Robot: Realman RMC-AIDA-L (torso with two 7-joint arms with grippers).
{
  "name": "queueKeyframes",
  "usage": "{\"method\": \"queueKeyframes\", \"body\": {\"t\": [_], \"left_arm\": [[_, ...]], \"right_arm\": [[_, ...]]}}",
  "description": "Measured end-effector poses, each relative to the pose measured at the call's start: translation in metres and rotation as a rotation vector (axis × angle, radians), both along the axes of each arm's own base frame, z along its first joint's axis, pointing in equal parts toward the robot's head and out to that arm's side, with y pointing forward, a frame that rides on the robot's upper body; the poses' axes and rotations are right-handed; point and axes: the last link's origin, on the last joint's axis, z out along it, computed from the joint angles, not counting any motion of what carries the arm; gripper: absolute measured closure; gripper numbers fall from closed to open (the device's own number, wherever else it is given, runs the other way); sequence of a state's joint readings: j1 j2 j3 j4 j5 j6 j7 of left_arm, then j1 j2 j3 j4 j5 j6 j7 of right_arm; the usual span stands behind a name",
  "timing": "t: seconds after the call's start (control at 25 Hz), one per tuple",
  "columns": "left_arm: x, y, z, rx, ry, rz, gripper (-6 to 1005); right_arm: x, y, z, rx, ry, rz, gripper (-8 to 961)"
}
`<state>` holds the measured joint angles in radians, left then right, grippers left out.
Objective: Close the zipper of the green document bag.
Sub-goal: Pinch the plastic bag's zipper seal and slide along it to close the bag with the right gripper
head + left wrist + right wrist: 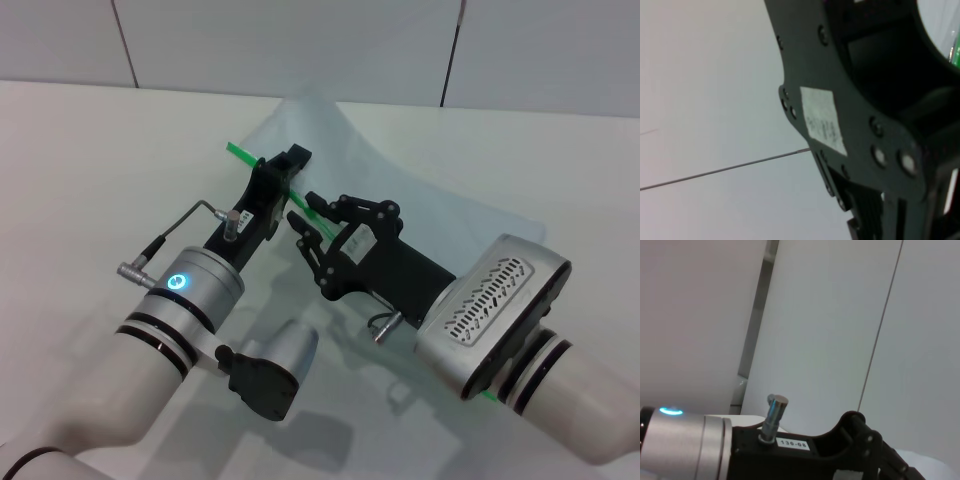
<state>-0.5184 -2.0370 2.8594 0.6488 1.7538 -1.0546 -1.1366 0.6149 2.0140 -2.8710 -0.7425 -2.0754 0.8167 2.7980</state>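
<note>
The green document bag (430,170) lies on the white table (90,170), a translucent pale pouch humped up at its far end. Its zipper (243,153) is a bright green strip along the near-left edge. The strip runs under both grippers. My left gripper (281,163) straddles it close to its far end and is shut on it. A sliver of the green zipper (955,50) shows past the gripper's black body in the left wrist view. My right gripper (307,209) sits just in front and to the right, on the same strip. The slider tab is hidden.
Both black gripper bodies crowd the bag's left edge, almost touching. A white panelled wall (300,40) rises behind the table. The right wrist view shows that wall, my left arm's wrist (790,445) and gripper, and a bit of the table and bag.
</note>
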Motion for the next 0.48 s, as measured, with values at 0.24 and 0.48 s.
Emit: {"method": "queueKeyframes", "body": {"t": [0.24,0.48], "left_arm": [[0.0011,-0.0004,0.0005,0.004,0.0,-0.009,930],[0.0014,-0.001,0.0002,0.002,0.002,-0.014,929]], "right_arm": [[0.0002,0.0003,0.0004,0.002,0.002,-0.002,730],[0.0008,0.0001,0.0005,0.003,0.002,-0.004,737]]}}
